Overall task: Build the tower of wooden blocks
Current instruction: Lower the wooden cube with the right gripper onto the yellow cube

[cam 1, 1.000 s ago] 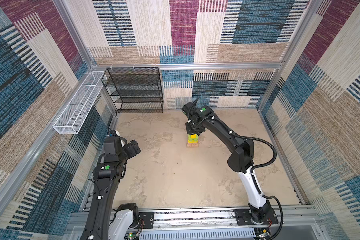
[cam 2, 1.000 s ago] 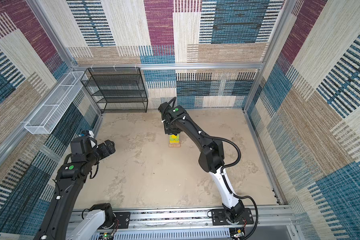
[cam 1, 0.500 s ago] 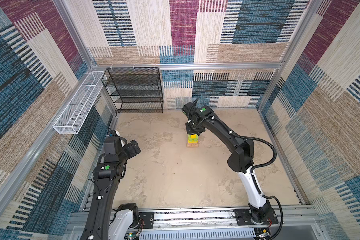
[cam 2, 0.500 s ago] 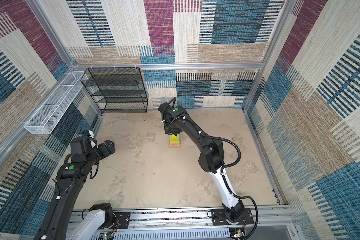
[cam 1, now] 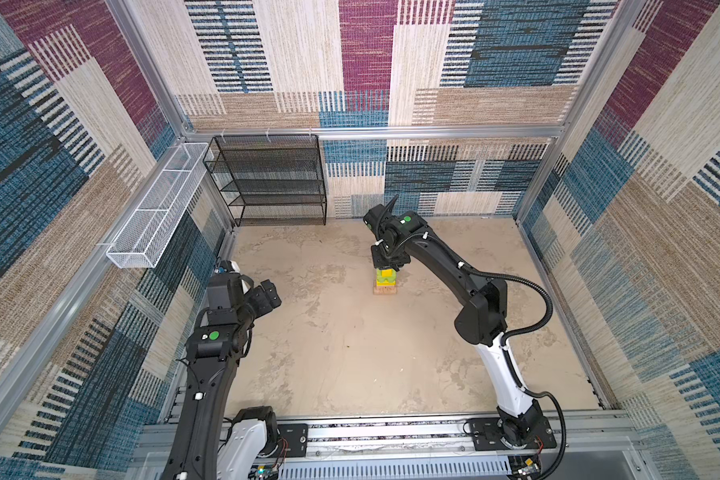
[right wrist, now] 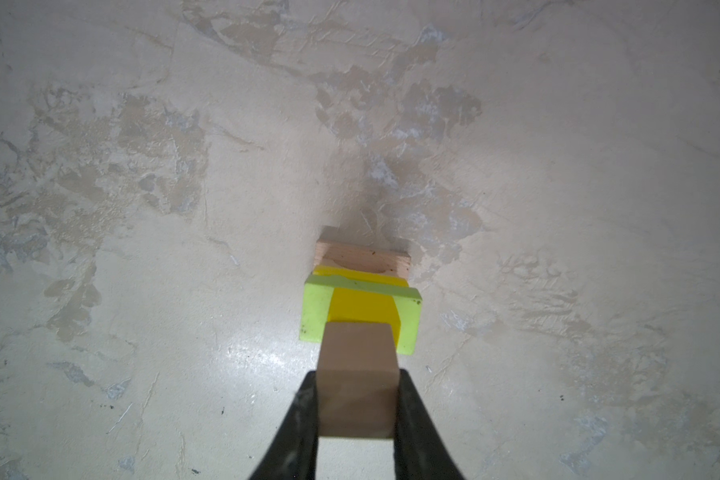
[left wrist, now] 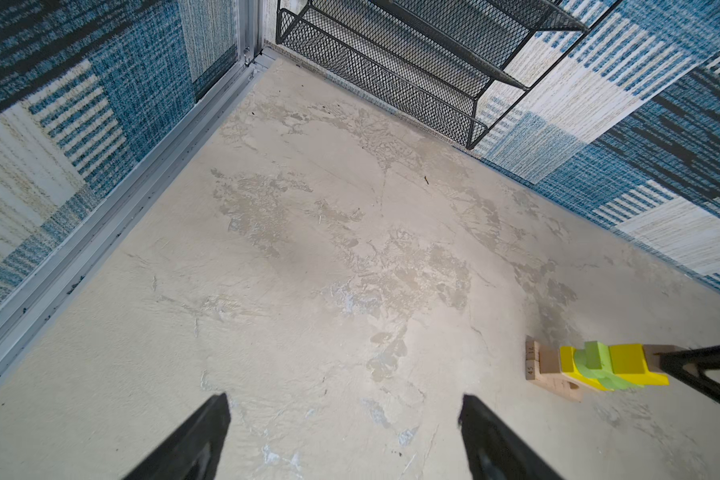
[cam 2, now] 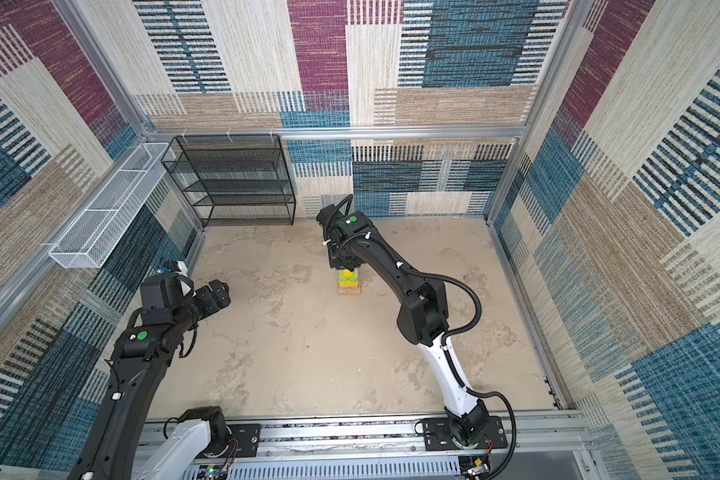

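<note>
While my right pincer (right wrist: pixel 356 409) clasps a small tan wooden cube (right wrist: pixel 356 353), my left pincer (left wrist: pixel 344 401) hangs released.
I see that cube topping the wood block tower (cam 1: pixel 385 282) at the table's (cam 1: pixel 350 353) far middle, well apart from the left pincer out at the left.

Mottled beige tabletop (cam 1: pixel 350 353), wood block tower (cam 1: pixel 385 282) mid-back, blk mesh rack (cam 1: pixel 275 183) back-left

1. Left arm (cam 1: pixel 208 395): raised at the left side, elbow bent, wrist angled down toward the middle.
2. Left gripper (left wrist: pixel 344 415): jaws wide apart, empty.
3. Right arm (cam 1: pixel 441 266): stretched forward, wrist turned straight down.
4. Right gripper (right wrist: pixel 356 390): jaws clamped on both sides of a tan cube (right wrist: pixel 356 353).
</note>
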